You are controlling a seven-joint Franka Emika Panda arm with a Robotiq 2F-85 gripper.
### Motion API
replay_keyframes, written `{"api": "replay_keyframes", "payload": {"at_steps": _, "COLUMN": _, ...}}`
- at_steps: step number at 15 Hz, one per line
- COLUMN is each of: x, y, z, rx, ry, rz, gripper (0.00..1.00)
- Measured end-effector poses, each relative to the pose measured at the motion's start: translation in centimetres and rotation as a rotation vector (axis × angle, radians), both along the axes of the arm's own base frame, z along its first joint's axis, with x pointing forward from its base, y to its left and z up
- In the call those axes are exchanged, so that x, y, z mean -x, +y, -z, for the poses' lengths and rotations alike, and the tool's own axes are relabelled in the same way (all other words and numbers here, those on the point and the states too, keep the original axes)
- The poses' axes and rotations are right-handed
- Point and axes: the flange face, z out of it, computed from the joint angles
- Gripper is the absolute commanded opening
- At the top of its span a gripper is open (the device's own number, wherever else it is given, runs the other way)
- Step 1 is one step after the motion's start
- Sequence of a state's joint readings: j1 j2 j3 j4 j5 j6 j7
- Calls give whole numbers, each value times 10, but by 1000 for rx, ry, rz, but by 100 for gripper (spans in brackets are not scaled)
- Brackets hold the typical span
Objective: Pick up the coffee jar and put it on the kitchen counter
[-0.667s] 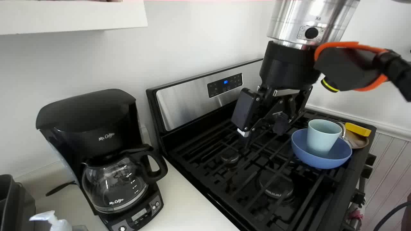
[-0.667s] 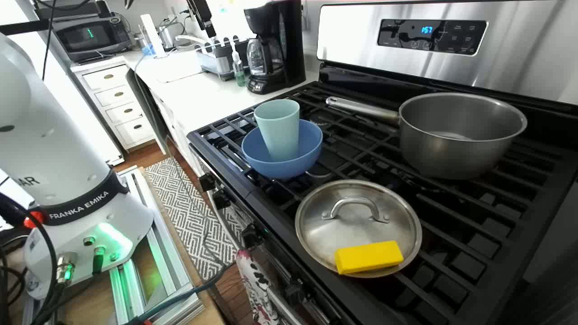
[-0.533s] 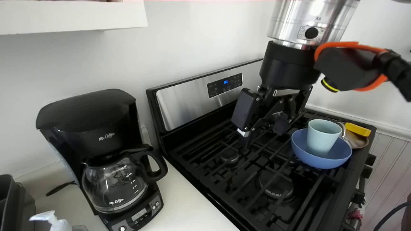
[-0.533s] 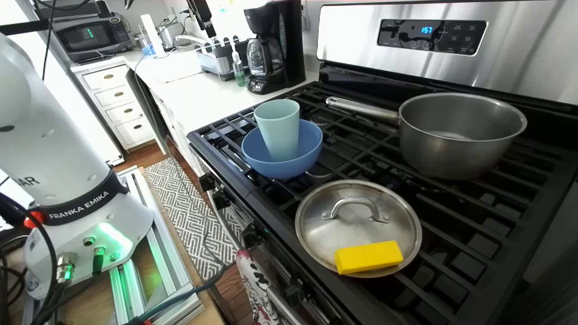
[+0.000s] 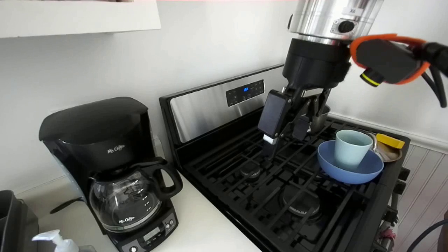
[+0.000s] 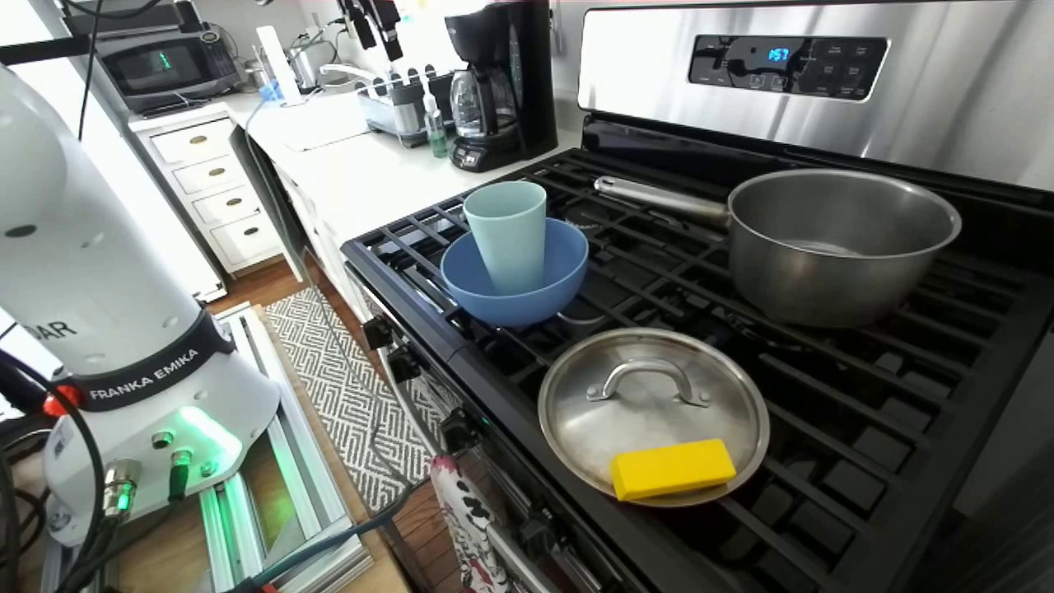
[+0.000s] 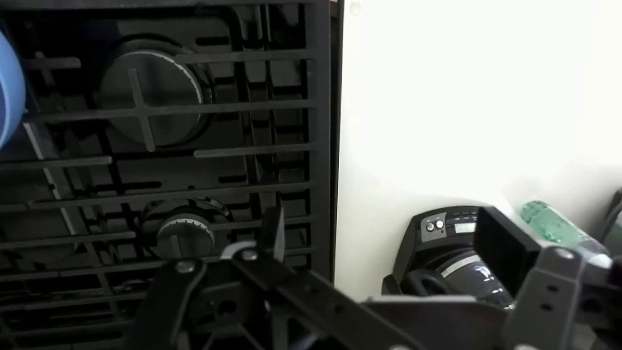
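My wrist [image 5: 315,63] is lifting a little and turning slightly, and in an exterior view a pot [image 5: 320,120] is now showing behind my gripper [image 7: 383,228], where a moment ago the gripper was covering it. Nothing else is shifting: the coffee jar [image 5: 122,201] is still sitting in the coffee maker [image 5: 94,129], on its base, with its handle [image 5: 177,184] pointing towards the stove [image 5: 252,196]. For the task, I am judging this as a change of aim only; the pick-up is not yet starting, and the white desk [image 5: 206,220] is still waiting for the jar. I am guessing the next move is calling for a swing across and down to the handle, without bumping the coffee maker.

My fingers [image 7: 503,245] are standing wide apart, with nothing between them. The gripper is hanging in the air, pointing downward at a slight tilt, well apart from the jar. In an exterior view it is appearing over the stove; in the wrist view the fingers are standing either side of the line between stove and desk. How high it is hanging, I cannot tell.
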State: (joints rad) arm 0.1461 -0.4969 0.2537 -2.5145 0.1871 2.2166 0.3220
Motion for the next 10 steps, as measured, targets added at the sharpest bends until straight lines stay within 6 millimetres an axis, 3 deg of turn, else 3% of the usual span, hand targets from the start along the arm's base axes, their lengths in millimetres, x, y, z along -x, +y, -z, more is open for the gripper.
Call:
{"api": "replay_keyframes", "payload": {"at_steps": 4, "x": -19, "y": -36, "z": -9, "rx": -8, "ry": 58, "rz": -195, "gripper": 100}}
{"api": "replay_keyframes", "payload": {"at_steps": 10, "x": -66, "y": -81, "z": -13, "rx": -74, "ry": 76, "rz": -478, "gripper": 100}}
